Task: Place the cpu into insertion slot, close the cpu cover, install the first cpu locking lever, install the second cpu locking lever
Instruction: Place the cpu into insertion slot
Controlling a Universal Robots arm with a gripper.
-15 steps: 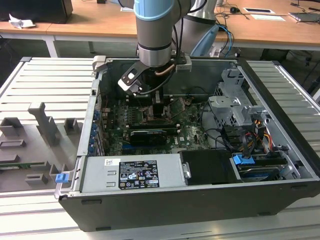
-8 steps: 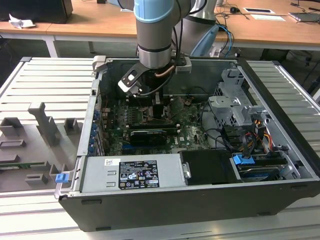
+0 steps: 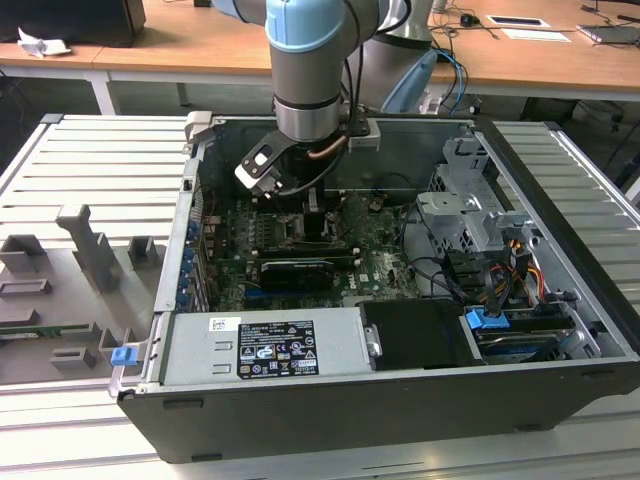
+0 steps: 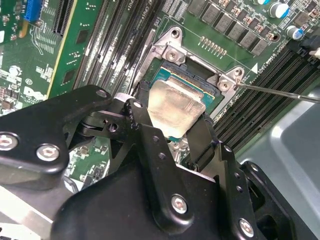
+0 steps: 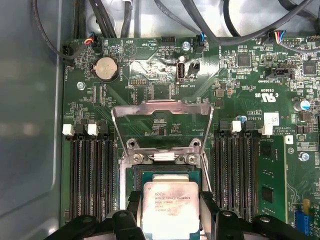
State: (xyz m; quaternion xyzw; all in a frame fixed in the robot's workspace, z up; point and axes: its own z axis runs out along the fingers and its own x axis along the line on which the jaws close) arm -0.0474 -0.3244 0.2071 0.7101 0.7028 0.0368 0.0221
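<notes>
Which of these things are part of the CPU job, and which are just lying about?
Job:
cpu, held in gripper
insertion slot
cpu cover, raised
locking lever

Lying about:
memory slots
coin battery
cables
power supply

the arm (image 3: 308,60) points straight down, its jaws clamped on the cpu (image 4: 175,107).

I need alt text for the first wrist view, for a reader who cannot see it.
The end effector grips a small silvery chip over the square socket on a green circuit board. The socket's metal cover stands open.
</notes>
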